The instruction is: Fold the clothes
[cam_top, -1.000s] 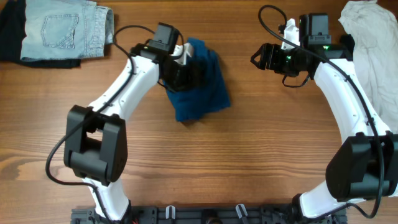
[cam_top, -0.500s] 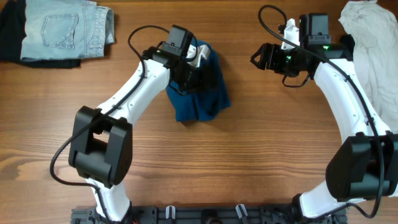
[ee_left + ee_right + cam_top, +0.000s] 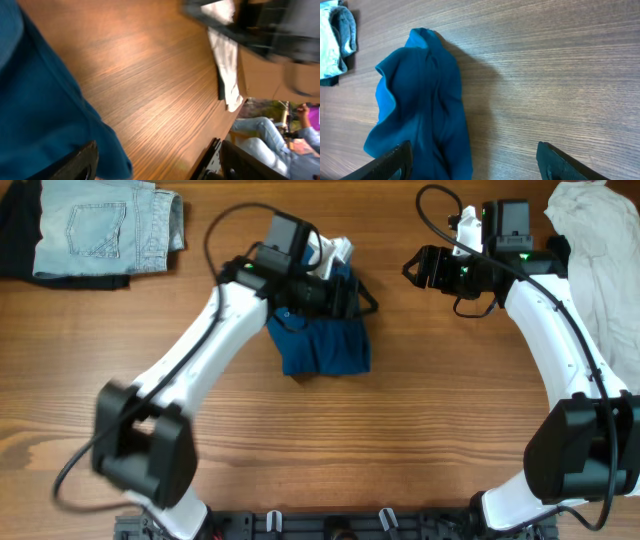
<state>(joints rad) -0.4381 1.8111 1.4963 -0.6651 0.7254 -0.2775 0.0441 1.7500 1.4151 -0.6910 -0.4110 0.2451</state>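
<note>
The deep-blue top lies bunched in a small heap at the middle of the table. It also shows in the left wrist view and the right wrist view. My left gripper hovers over the heap's upper right edge, open and empty, with the cloth beside its left finger. My right gripper is open and empty, to the right of the top and apart from it, pointing toward it.
A pale denim piece on dark cloth lies at the back left, and shows in the right wrist view. A white garment lies at the back right, and shows in the left wrist view. Bare wood fronts the top.
My left gripper has moved right, from the heap's upper left to its upper right edge. The top's raised upper part has dropped lower. The right arm has not moved.
</note>
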